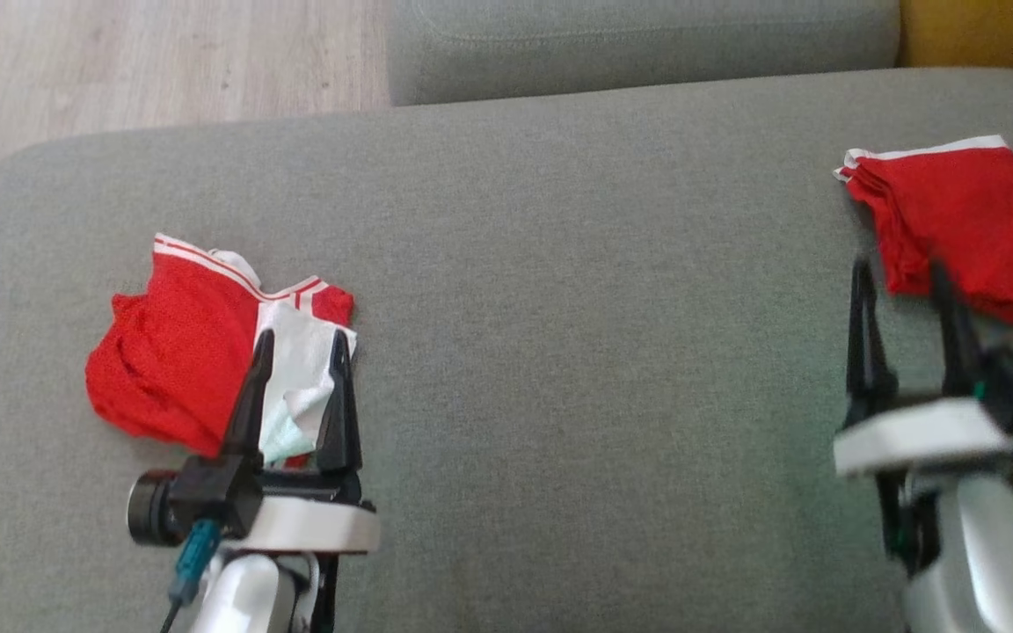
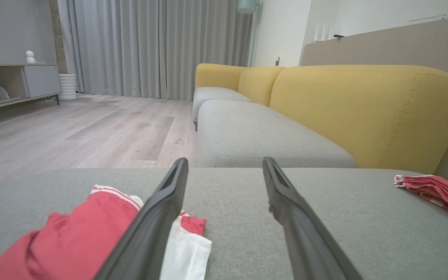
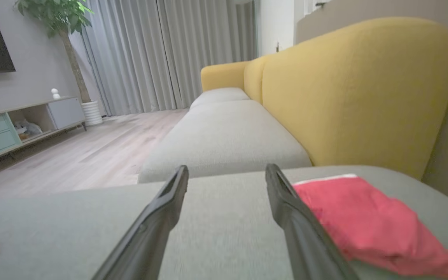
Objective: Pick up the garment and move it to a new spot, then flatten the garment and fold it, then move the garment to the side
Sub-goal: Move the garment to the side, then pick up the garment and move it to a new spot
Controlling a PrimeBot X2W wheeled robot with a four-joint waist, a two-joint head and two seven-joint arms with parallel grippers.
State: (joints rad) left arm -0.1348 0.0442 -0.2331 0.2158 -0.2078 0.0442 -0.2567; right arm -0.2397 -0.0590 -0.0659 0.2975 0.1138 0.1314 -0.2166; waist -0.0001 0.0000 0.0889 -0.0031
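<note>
Well, in the head view your left claw hangs spread wide and empty over the crumpled garment on the sofa. The right claw, also agape, sits beside a folded red piece. From the left wrist, the garment lies mostly left of the gap (only its white edge between), so closing could catch just a corner. From the right wrist, one finger is just beside the folded piece; a careless sweep could rumple it.

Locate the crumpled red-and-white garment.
In the head view the crumpled garment lies on the grey sofa seat at the robot's left, its white part by the left claw.
</note>
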